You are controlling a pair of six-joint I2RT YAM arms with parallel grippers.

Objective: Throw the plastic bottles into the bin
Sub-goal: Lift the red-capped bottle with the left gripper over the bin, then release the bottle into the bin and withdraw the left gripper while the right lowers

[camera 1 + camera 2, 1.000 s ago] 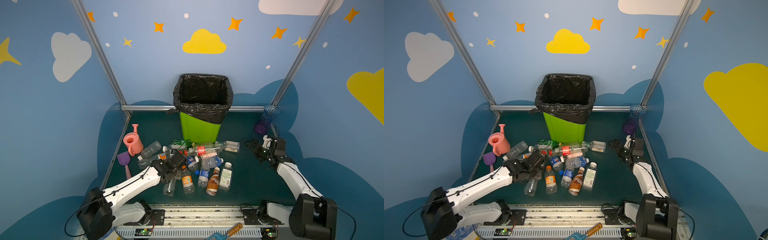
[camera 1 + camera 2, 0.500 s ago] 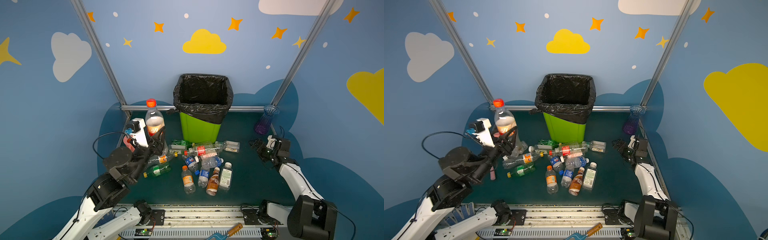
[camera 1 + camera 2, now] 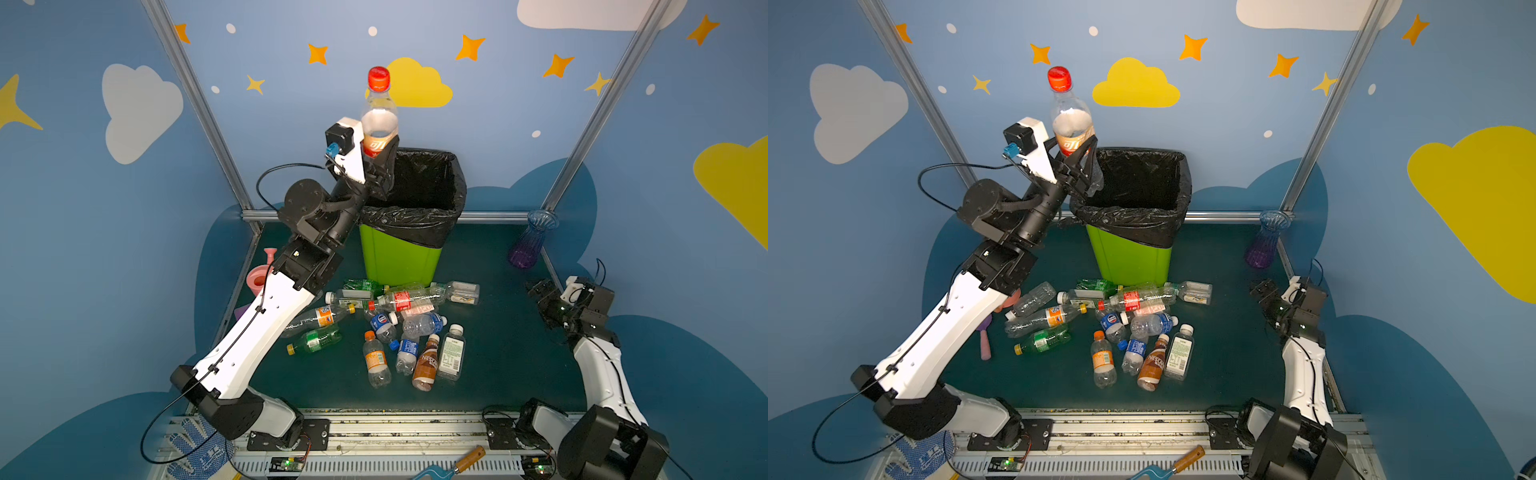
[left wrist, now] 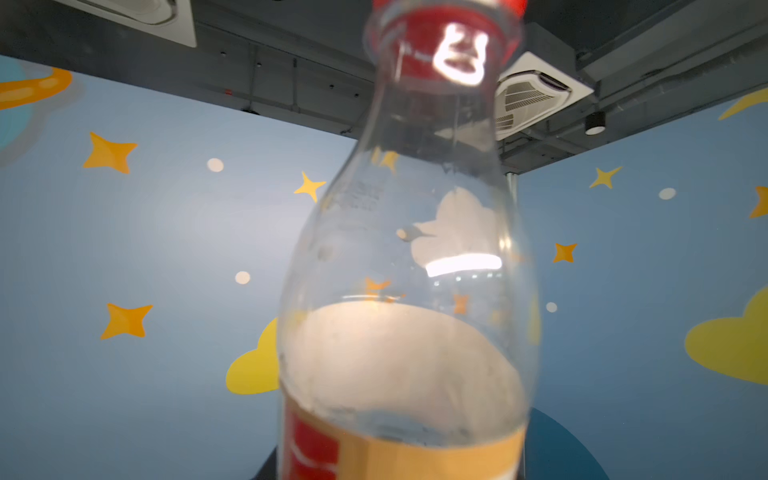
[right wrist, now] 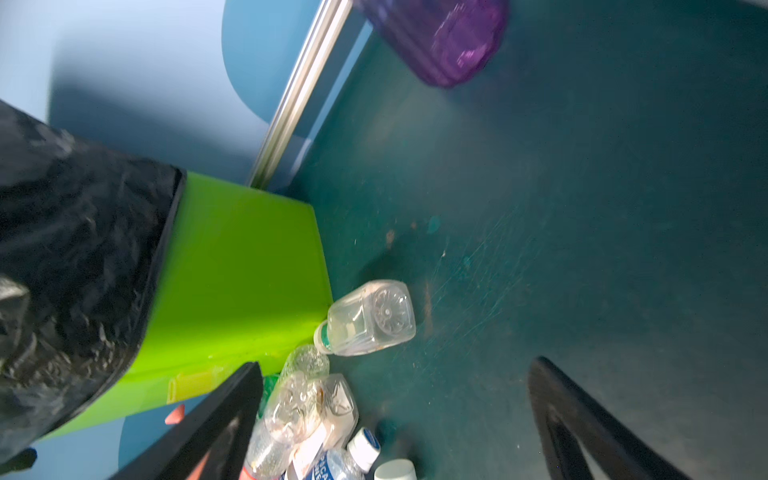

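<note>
The left claw (image 3: pixel 377 154) grips an upright red-capped bottle (image 3: pixel 379 118) by the bin (image 3: pixel 399 257) rim; the right claw (image 5: pixel 395 363) hangs splayed, empty, above the tabletop (image 3: pixel 490 353).

A tall lime-green bin (image 3: pixel 399 257) lined with a black bag stands at the far middle, 1 clear, red-capped, orange-labelled bottle (image 3: pixel 379 120) is upright in the air over its left rim, and roughly 13 bottles (image 3: pixel 426 363) lie scattered on the floor in front.
</note>
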